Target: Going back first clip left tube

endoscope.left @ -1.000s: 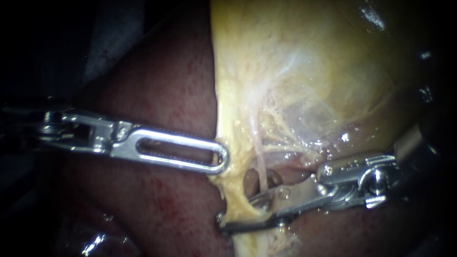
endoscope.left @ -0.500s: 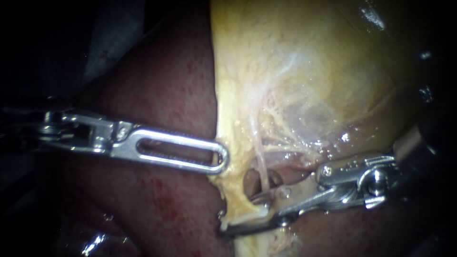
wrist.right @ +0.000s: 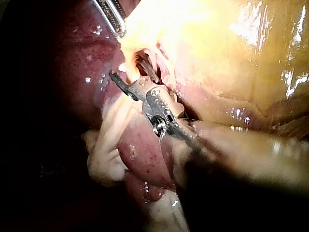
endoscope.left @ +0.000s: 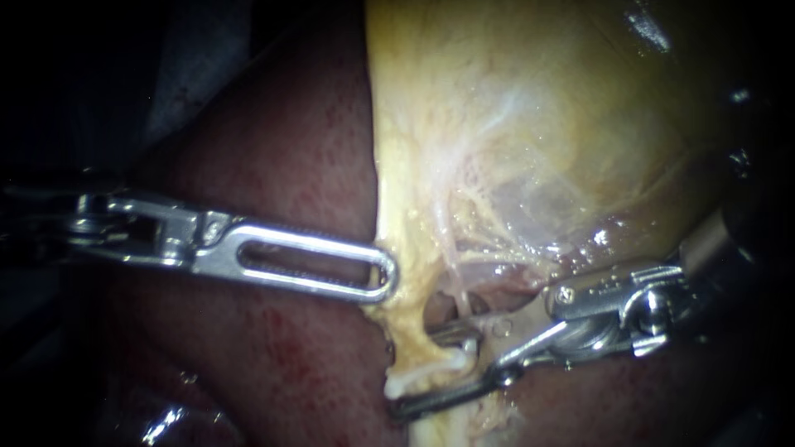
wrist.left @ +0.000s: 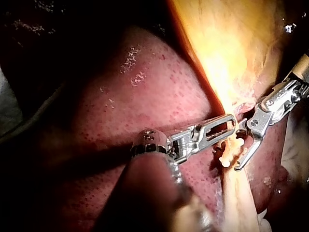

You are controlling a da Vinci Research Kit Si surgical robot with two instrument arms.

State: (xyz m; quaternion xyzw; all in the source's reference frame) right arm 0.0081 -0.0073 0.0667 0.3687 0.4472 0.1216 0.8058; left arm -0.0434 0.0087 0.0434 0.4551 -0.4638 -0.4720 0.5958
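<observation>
Left tube (endoscope.left: 407,335) carries a white clip (endoscope.left: 437,371); right end effector (endoscope.left: 414,372) gapes around it, gripping nothing, while left end effector (endoscope.left: 383,277), clamped on the gallbladder (endoscope.left: 513,124) edge, presumably maintains exposure.

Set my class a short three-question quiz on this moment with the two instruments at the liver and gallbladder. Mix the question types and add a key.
1. True or false: the jaws of the right instrument lie shut together.
2. What sits between those jaws in the endoscope view? A) a white clip B) a needle C) a gauze pad
3. Fill in: the dark red tissue under the left instrument is the ____.

Key: 1 false, a gap shows between them; 2 A; 3 liver.
</observation>
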